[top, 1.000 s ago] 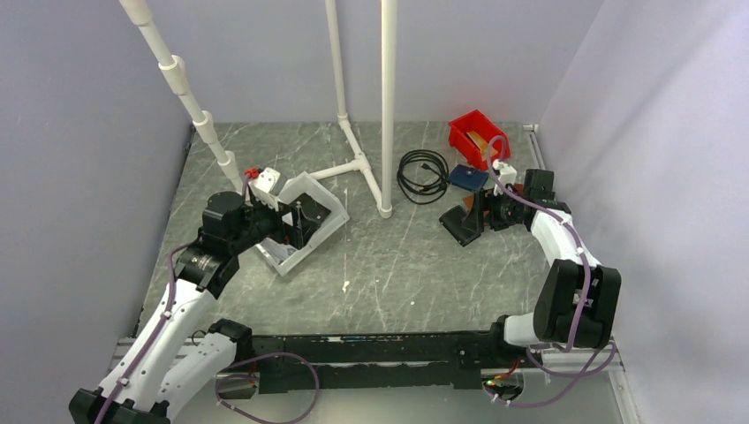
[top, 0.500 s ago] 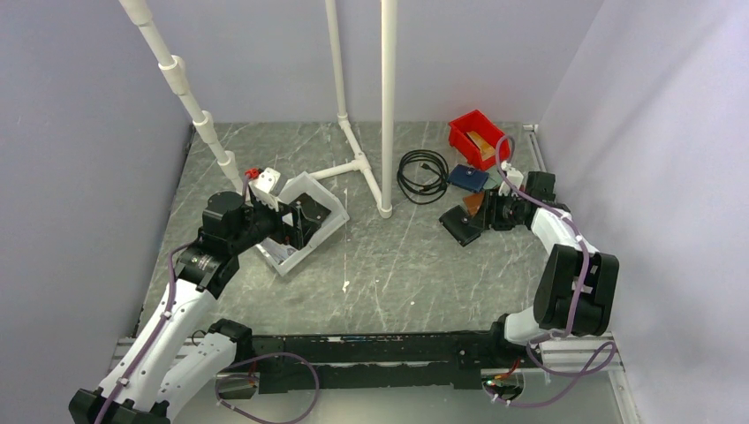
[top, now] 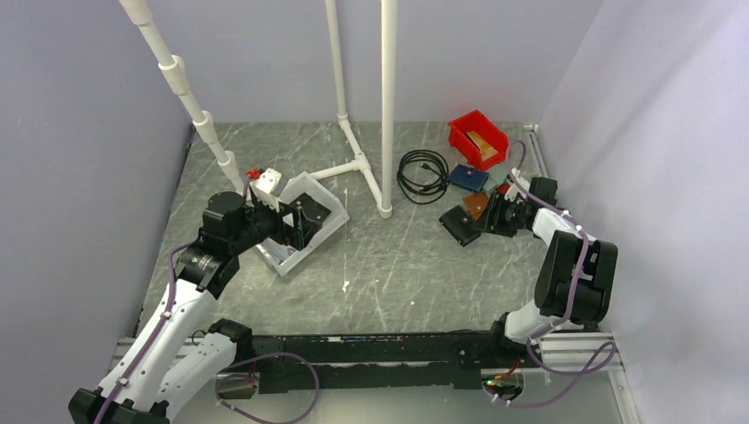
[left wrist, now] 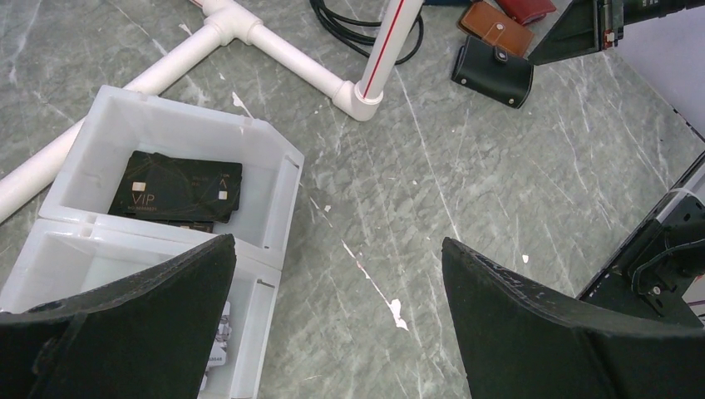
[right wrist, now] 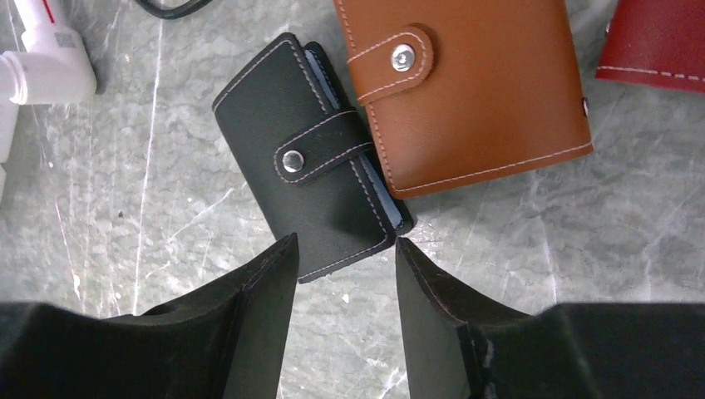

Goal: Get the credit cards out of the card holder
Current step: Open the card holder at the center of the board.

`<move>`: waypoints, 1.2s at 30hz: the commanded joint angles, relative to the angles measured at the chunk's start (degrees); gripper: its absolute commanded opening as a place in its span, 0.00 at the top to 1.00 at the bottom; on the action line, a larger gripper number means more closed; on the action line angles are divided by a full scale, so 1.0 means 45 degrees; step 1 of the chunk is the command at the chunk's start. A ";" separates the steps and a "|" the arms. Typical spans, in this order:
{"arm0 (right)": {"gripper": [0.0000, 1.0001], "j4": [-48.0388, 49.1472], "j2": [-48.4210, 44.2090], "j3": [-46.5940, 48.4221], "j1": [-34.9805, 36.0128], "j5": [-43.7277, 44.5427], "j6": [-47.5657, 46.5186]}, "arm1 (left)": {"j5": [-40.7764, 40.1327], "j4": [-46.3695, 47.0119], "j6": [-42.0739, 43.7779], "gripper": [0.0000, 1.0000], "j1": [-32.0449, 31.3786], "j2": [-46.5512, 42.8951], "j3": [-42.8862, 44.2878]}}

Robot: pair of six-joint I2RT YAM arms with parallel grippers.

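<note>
Over the last second the right gripper (right wrist: 345, 249) has come down toward the table and its jaws have narrowed to about half width. They flank the near end of the black card holder (right wrist: 283, 116); whether they pinch it cannot be told. The holder lies flat at the table's 3 o'clock side, strapped shut, so emptying has not begun. In the right wrist view its long axis runs 11 to 5 o'clock, with the open edge facing the brown wallet (right wrist: 474, 91) at 2 o'clock. The left gripper (left wrist: 338, 245) hangs wide and empty.

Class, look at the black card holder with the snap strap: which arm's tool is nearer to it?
Right. The right tool hovers right at one end of the card holder. The left tool is far off on the other side, above the white bin.
</note>
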 commanded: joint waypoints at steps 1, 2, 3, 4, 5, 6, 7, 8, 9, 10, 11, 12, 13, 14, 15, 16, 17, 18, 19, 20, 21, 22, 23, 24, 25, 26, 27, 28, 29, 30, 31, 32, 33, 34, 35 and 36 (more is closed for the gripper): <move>0.50 0.0757 0.0282 -0.0168 -0.0226 0.0064 0.0979 | 0.0209 0.0397 0.0256 0.01 -0.0050 -0.0148 0.0083; 0.50 0.0832 0.0320 -0.0235 -0.0225 0.0036 0.1097 | 0.0225 0.0401 0.0256 0.01 -0.0050 -0.0136 0.0066; 0.50 0.0925 0.0354 -0.0278 -0.0235 0.0169 0.1238 | 0.0232 0.0402 0.0273 0.01 -0.0050 -0.0127 0.0073; 0.49 0.1005 0.0400 -0.0322 -0.0253 0.0396 0.1444 | 0.0237 0.0402 0.0276 0.01 -0.0050 -0.0136 0.0079; 0.49 0.1059 0.0457 -0.0340 -0.0280 0.0546 0.1584 | 0.0245 0.0419 0.0271 0.01 -0.0050 -0.0118 0.0065; 0.49 0.1083 0.0508 -0.0359 -0.0317 0.0499 0.1704 | 0.0249 0.0421 0.0275 0.01 -0.0050 -0.0108 0.0068; 0.49 0.1191 0.0563 -0.0389 -0.0393 0.0322 0.1881 | 0.0247 0.0421 0.0276 0.01 -0.0050 -0.0107 0.0064; 0.49 0.1277 0.0605 -0.0439 -0.0436 0.0036 0.2025 | 0.0247 0.0409 0.0276 0.01 -0.0050 -0.0107 0.0063; 0.49 0.1410 0.0622 -0.0486 -0.0449 -0.0109 0.2206 | 0.0228 0.0420 0.0286 0.01 -0.0050 -0.0111 0.0063; 0.49 0.1561 0.0631 -0.0598 -0.0465 -0.0215 0.2480 | 0.0227 0.0421 0.0287 0.01 -0.0050 -0.0117 0.0063; 0.49 0.1719 0.0659 -0.0704 -0.0484 -0.0302 0.2627 | 0.0251 0.0421 0.0287 0.01 -0.0050 -0.0108 0.0063; 0.49 0.1836 0.0712 -0.0771 -0.0489 -0.0269 0.2824 | 0.0289 0.0436 0.0289 0.01 -0.0050 -0.0121 0.0063; 0.49 0.1915 0.0816 -0.0814 -0.0541 -0.0335 0.2973 | 0.0313 0.0441 0.0295 0.01 -0.0050 -0.0108 0.0051; 0.49 0.2037 0.0905 -0.0882 -0.0621 -0.0414 0.3143 | 0.0323 0.0436 0.0295 0.01 -0.0050 -0.0097 0.0045; 0.49 0.2181 0.1006 -0.0947 -0.0711 -0.0500 0.3352 | 0.0310 0.0440 0.0305 0.01 -0.0050 -0.0098 0.0044; 0.49 0.2290 0.1131 -0.0992 -0.0838 -0.0655 0.3490 | 0.0323 0.0441 0.0314 0.01 -0.0050 -0.0098 0.0044; 0.49 0.2357 0.1242 -0.1022 -0.0944 -0.0838 0.3596 | 0.0334 0.0458 0.0315 0.01 -0.0052 -0.0088 0.0027; 0.50 0.2390 0.1361 -0.1028 -0.1015 -0.0995 0.3699 | 0.0353 0.0470 0.0330 0.01 -0.0060 -0.0090 0.0024; 0.51 0.2388 0.1442 -0.1009 -0.1045 -0.1093 0.3727 | 0.0404 0.0479 0.0375 0.01 -0.0051 -0.0090 0.0009; 0.51 0.2360 0.1469 -0.0980 -0.1055 -0.1149 0.3730 | 0.0498 0.0490 0.0420 0.01 -0.0050 -0.0097 0.0005; 0.51 0.2371 0.1426 -0.0969 -0.1056 -0.1175 0.3760 | 0.0583 0.0508 0.0474 0.01 -0.0050 -0.0115 -0.0010; 0.52 0.2406 0.1350 -0.0995 -0.1056 -0.1164 0.3781 | 0.0638 0.0518 0.0513 0.01 -0.0052 -0.0152 -0.0029; 0.52 0.2484 0.1264 -0.1042 -0.1061 -0.1160 0.3842 | 0.0679 0.0546 0.0528 0.01 -0.0050 -0.0178 -0.0049; 0.53 0.2552 0.1185 -0.1089 -0.1084 -0.1226 0.3903 | 0.0735 0.0557 0.0547 0.01 -0.0050 -0.0208 -0.0053; 0.54 0.2614 0.1136 -0.1122 -0.1106 -0.1305 0.3962 | 0.0803 0.0575 0.0549 0.01 -0.0052 -0.0214 -0.0064; 0.54 0.2654 0.1108 -0.1150 -0.1126 -0.1397 0.4021 | 0.0922 0.0594 0.0566 0.01 -0.0050 -0.0223 -0.0073; 0.55 0.2703 0.1102 -0.1176 -0.1131 -0.1480 0.4070 | 0.1046 0.0614 0.0583 0.01 -0.0050 -0.0238 -0.0073; 0.57 0.2726 0.1116 -0.1200 -0.1129 -0.1549 0.4093 | 0.1196 0.0631 0.0588 0.01 -0.0052 -0.0228 -0.0074; 0.58 0.2729 0.1135 -0.1192 -0.1122 -0.1591 0.4113 | 0.1320 0.0650 0.0603 0.01 -0.0050 -0.0217 -0.0074; 0.59 0.2746 0.1150 -0.1211 -0.1130 -0.1648 0.4132 | 0.1479 0.0670 0.0634 0.01 -0.0050 -0.0211 -0.0091; 0.60 0.2773 0.1156 -0.1220 -0.1134 -0.1706 0.4156 | 0.1621 0.0692 0.0660 0.01 -0.0050 -0.0188 -0.0093; 0.62 0.2784 0.1150 -0.1231 -0.1127 -0.1721 0.4157 | 0.1720 0.0695 0.0666 0.01 -0.0050 -0.0185 -0.0103; 0.64 0.2826 0.1132 -0.1250 -0.1129 -0.1735 0.4172 | 0.1778 0.0695 0.0666 0.01 -0.0050 -0.0199 -0.0094; 0.66 0.2871 0.1122 -0.1269 -0.1139 -0.1786 0.4203 | 0.1808 0.0695 0.0666 0.01 -0.0050 -0.0218 -0.0103; 0.70 0.2889 0.1111 -0.1281 -0.1137 -0.1826 0.4200 | 0.1826 0.0722 0.0666 0.01 -0.0050 -0.0223 -0.0111; 0.73 0.2906 0.1093 -0.1295 -0.1147 -0.1912 0.4188 | 0.1843 0.0732 0.0666 0.01 -0.0050 -0.0238 -0.0112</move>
